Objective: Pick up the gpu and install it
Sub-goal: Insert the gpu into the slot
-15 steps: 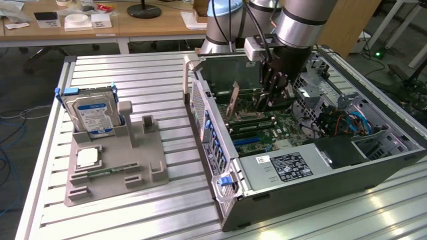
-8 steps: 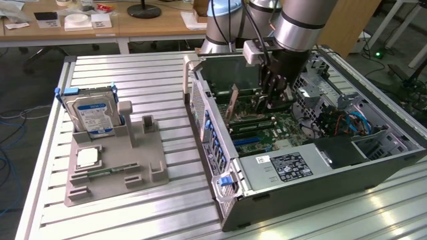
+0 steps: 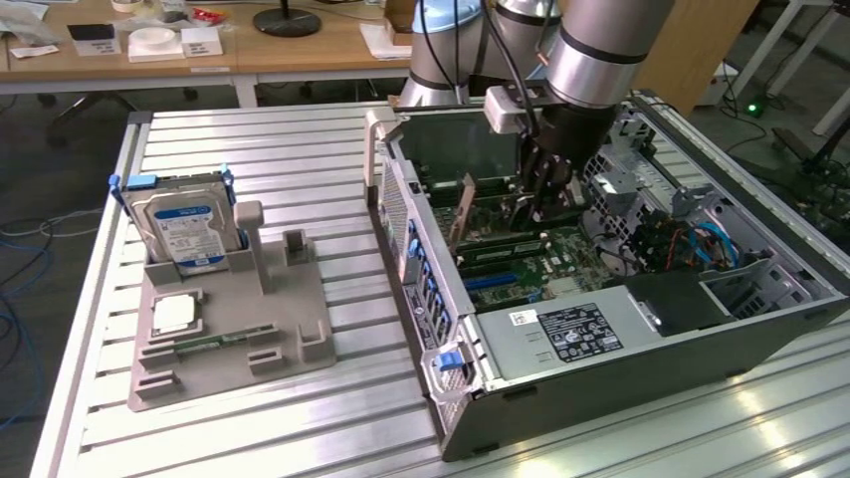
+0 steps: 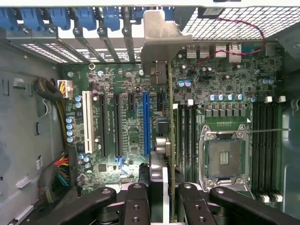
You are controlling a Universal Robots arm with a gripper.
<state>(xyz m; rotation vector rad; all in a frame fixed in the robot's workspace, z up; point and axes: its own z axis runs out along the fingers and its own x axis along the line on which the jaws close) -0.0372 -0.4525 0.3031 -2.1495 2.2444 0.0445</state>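
Green-boarded gpu (image 4: 169,140), clamped edge-on in the narrowed gripper (image 4: 164,199) and hanging inside the open computer case (image 3: 797,299) above the motherboard (image 4: 126,117), could likely jam or bend if its edge connector misses the blue slot (image 4: 146,123) beside it.

Bright even room light glares off the table (image 3: 743,418).
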